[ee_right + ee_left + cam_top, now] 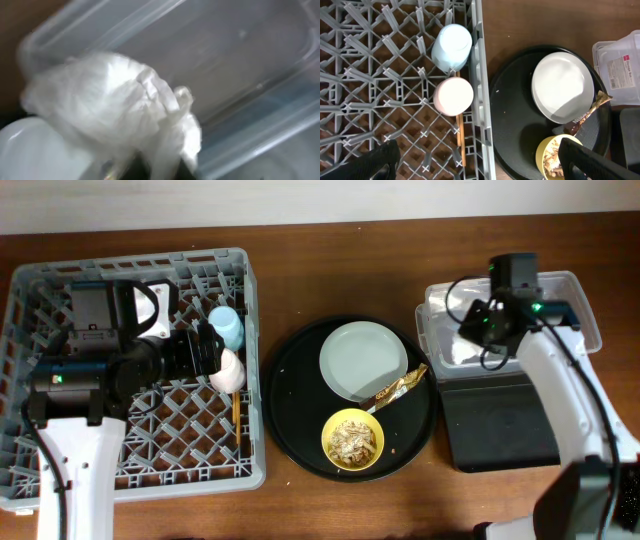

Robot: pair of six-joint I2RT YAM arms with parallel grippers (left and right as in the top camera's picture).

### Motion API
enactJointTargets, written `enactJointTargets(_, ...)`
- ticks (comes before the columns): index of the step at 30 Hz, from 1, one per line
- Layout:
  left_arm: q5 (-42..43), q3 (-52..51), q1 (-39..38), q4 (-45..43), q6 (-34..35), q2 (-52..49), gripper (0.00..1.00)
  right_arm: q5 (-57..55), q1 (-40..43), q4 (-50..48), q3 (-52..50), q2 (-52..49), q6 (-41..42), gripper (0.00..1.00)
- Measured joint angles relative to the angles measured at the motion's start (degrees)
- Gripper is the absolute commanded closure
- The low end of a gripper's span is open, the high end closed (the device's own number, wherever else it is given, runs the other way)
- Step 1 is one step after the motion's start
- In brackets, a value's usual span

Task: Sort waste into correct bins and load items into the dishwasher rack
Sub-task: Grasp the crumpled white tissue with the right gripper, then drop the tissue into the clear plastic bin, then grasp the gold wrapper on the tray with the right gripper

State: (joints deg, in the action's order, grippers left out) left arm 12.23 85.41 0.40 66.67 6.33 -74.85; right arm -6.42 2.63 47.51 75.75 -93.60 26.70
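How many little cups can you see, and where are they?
2. The blue cup and the pink cup sit side by side in the grey rack, near one edge. More could hide under the left arm.

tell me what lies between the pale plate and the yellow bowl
The gold-brown wrapper lies slanted between the plate and the bowl, on the round black tray; the overhead view shows it best.
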Motion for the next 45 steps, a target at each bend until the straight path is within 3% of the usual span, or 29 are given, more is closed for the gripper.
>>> enactJointTargets(5, 0.00, 0.00, 0.00, 0.00, 0.00, 0.00, 0.01, 0.50, 2.45, 2.62, 0.66, -1.44, -1.01, 0.07)
enactJointTargets(13, 0.00, 0.00, 0.00, 0.00, 0.00, 0.00, 0.01, 9.16, -1.70, 20.59, 8.85, 6.27, -0.79, 0.01)
enactJointTargets(17, 0.00, 0.00, 0.00, 0.00, 0.00, 0.00, 0.01, 17.57, -7.78, 22.12, 8.87, 7.39, 0.31, 0.45)
enactJointTargets(19, 0.00, 0.00, 0.00, 0.00, 0.00, 0.00, 0.01, 19.39, -12.02, 20.48, 7.50, 6.73, 1.44, 0.49)
enactJointTargets(24, 0.00, 0.00, 0.00, 0.00, 0.00, 0.00, 0.01, 13.57, -22.64, 12.79, 0.83, 4.48, 10.38, 0.47)
enactJointTargets(28, 0.00, 0.00, 0.00, 0.00, 0.00, 0.00, 0.01, 1.79, -29.66, 8.87, -4.35, 1.84, 21.24, 0.42)
enactJointTargets(32, 0.00, 0.00, 0.00, 0.00, 0.00, 0.00, 0.01, -4.94, -31.15, 4.33, -6.47, -0.22, 27.93, 0.42)
enactJointTargets(38, 0.00, 0.00, 0.00, 0.00, 0.00, 0.00, 0.01, -6.95, -31.19, 1.90, -7.85, -6.40, 31.21, 0.43)
enactJointTargets(44, 0.00, 0.00, 0.00, 0.00, 0.00, -0.02, 0.01, -7.28, -31.19, 1.66, -8.07, -11.17, 32.13, 0.58)
enactJointTargets(45, 0.00, 0.00, 0.00, 0.00, 0.00, -0.02, 0.01, -7.28, -31.19, 1.66, -8.07, -11.67, 32.00, 0.69)
